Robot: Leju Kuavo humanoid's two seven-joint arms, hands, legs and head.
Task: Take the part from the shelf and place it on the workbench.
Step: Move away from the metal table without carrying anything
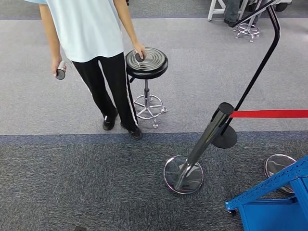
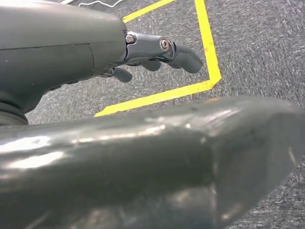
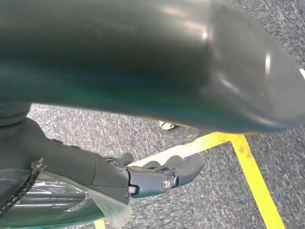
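My left hand [image 2: 158,52] hangs over grey carpet in the left wrist view, its fingers stretched out and apart with nothing in them. My right hand [image 3: 162,174] hangs the same way in the right wrist view, fingers extended and holding nothing. A blue metal frame [image 1: 275,185] juts into the head view at the lower right corner.
A person [image 1: 91,29] stands ahead on the left, one hand on a black round stool [image 1: 147,63]. A chrome stanchion [image 1: 207,139] leans over its round base [image 1: 183,174], with a red belt [image 1: 268,113] running right. Yellow floor tape [image 2: 205,47] lies under my hands.
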